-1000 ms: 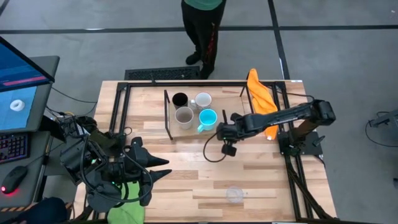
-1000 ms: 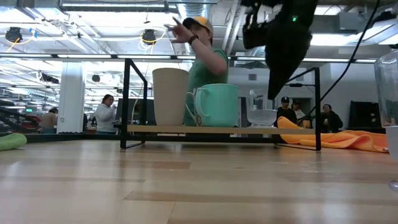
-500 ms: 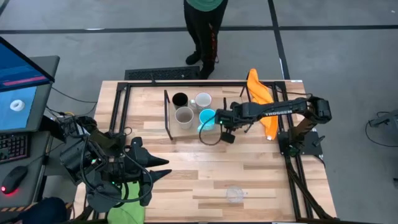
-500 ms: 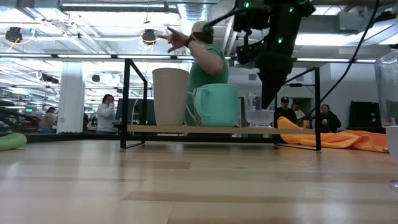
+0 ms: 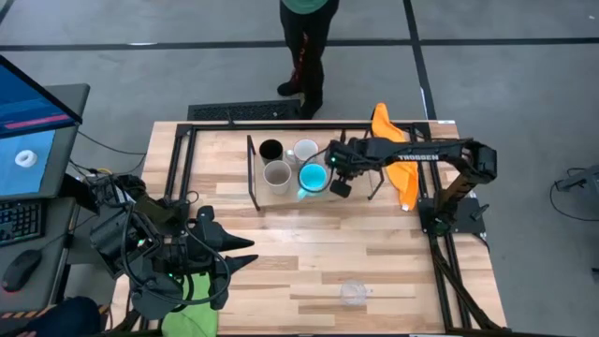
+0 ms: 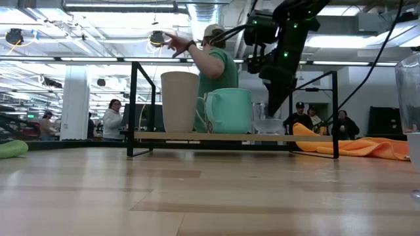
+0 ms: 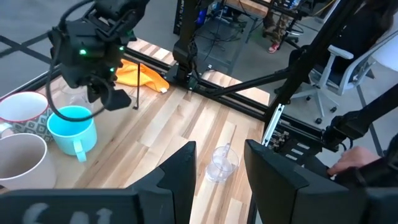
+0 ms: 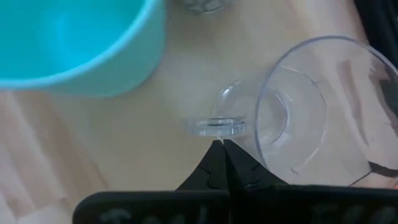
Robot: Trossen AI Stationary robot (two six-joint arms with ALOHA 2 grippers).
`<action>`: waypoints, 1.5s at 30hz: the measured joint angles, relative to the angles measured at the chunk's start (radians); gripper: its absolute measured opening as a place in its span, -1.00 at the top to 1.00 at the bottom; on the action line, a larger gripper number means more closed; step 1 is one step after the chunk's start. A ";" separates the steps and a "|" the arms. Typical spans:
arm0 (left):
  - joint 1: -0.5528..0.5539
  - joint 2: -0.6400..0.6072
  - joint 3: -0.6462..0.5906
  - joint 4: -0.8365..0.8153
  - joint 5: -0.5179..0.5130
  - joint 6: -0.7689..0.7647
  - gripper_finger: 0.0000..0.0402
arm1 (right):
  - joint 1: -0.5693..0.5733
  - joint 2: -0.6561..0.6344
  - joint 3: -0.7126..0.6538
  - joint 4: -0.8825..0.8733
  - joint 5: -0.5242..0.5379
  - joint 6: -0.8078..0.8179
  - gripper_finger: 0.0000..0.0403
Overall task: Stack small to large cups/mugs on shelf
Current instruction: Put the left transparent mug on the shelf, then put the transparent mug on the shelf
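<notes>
The shelf (image 5: 285, 199) carries the black cup (image 5: 270, 149), the white mug (image 5: 305, 150), the grey-beige cup (image 5: 277, 174) and the blue mug (image 5: 313, 177). A clear glass (image 8: 305, 112) stands on it right of the blue mug (image 8: 68, 43). It also shows in the low view (image 6: 268, 124). My right gripper (image 8: 221, 146) is shut and points down between the blue mug and this glass, its tips at the glass's handle-like loop. A second clear glass (image 5: 354, 292) stands near the table's front edge. My left gripper (image 7: 221, 180) is open and empty at the front left. My right gripper's shut tips end right beside the small clear loop (image 8: 214, 126) that sticks out from the glass's wall toward the blue mug. They come from above, slanting from the table's right. I cannot tell whether they touch it. The glass stands upright on the shelf.
An orange cloth (image 5: 398, 154) lies at the shelf's right end, under my right arm. A person (image 5: 304, 47) stands at the table's far edge. A green object (image 5: 192, 320) lies at the front left. Black frame rails (image 5: 178, 168) run along the table's sides.
My right gripper has gone from the table in front of the shelf toward the far edge. It now stands over the shelf beside the blue mug. The person behind the table has shifted.
</notes>
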 joint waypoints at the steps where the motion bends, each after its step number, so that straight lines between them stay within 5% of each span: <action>1: 0.000 0.000 0.000 0.000 0.000 0.000 0.38 | -0.011 0.000 0.000 0.005 -0.002 -0.002 1.00; 9: 0.000 0.000 0.000 -0.007 0.003 0.000 0.38 | -0.037 0.001 0.024 -0.015 -0.027 0.026 0.94; 18: 0.000 0.000 0.000 -0.011 0.097 0.014 0.38 | 0.075 -0.090 0.324 -0.359 -0.079 0.089 0.74; 23: -0.001 0.000 0.000 -0.014 0.188 0.014 0.38 | 0.292 -0.231 0.391 -0.458 -0.144 0.320 0.62; 29: -0.012 0.000 0.000 -0.013 0.202 0.033 0.38 | 0.725 -0.333 0.309 -0.466 0.018 0.794 0.44; 35: -0.015 0.000 0.000 -0.012 0.206 0.033 0.38 | 1.102 -0.261 0.162 -0.388 0.103 1.218 0.15; 39: -0.017 0.000 0.000 -0.006 0.207 0.037 0.38 | 1.211 -0.152 0.092 -0.273 0.104 1.289 -0.07; 45: -0.017 0.000 0.000 0.001 0.205 0.037 0.38 | 1.224 0.029 0.050 -0.114 0.117 1.224 -0.19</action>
